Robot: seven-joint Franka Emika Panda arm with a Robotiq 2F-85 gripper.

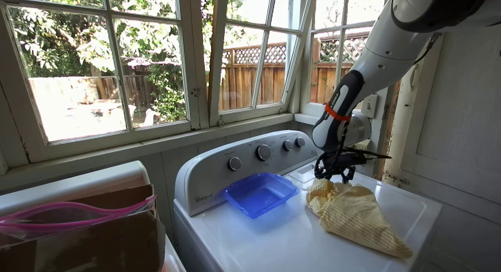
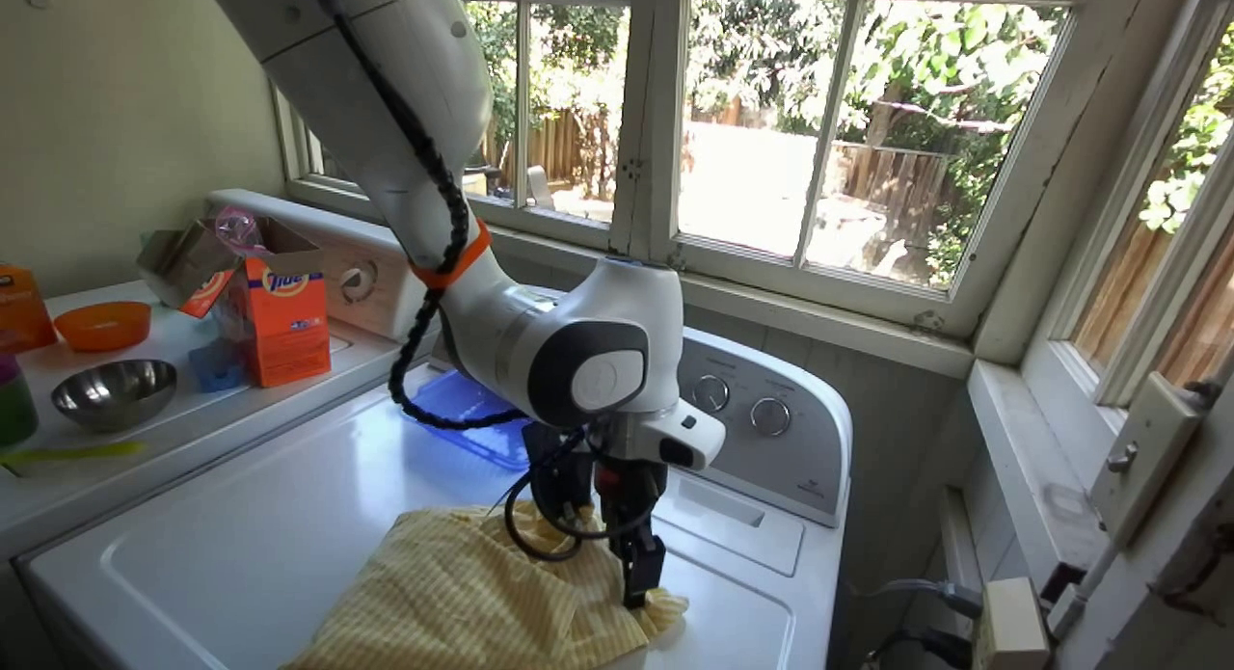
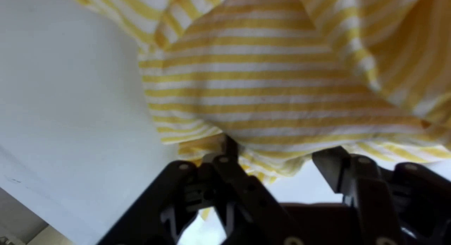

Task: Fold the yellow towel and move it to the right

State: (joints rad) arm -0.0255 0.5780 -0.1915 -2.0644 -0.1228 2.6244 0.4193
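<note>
Towel (image 1: 358,215): one, striped yellow and white, rumpled and loosely overlapped, lying on the white top of a Whirlpool machine (image 1: 270,242), one corner tapering to a point near the machine's edge. Gripper (image 3: 278,154): one, black, carried on a white arm (image 1: 385,64) with an orange band (image 1: 336,113), low over the towel's gathered end and pointing downward in both exterior views; fingers parted, loose towel showing in the gap. In the wrist view, one fingertip reaches into a fold at the towel's edge; the other stands across the gap, its contact with the towel not determinable. Tray (image 1: 258,197): one, blue, rectangular, just in front of the control panel (image 1: 248,162), apart from the towel; partly hidden behind the arm in an exterior view. Knobs (image 1: 263,152) on the panel: four, in an exterior view. On the neighbouring machine (image 2: 222,419), in an exterior view: Tide box (image 2: 289,323), orange, flaps raised; orange bowl (image 2: 104,325); metal bowl (image 2: 114,392); small blue container (image 2: 217,364), its form indistinct. Behind, in both exterior views: paned windows (image 1: 195,68) in pale frames; foliage (image 1: 58,41) and a wooden fence (image 1: 242,84) visible through the glass.
</note>
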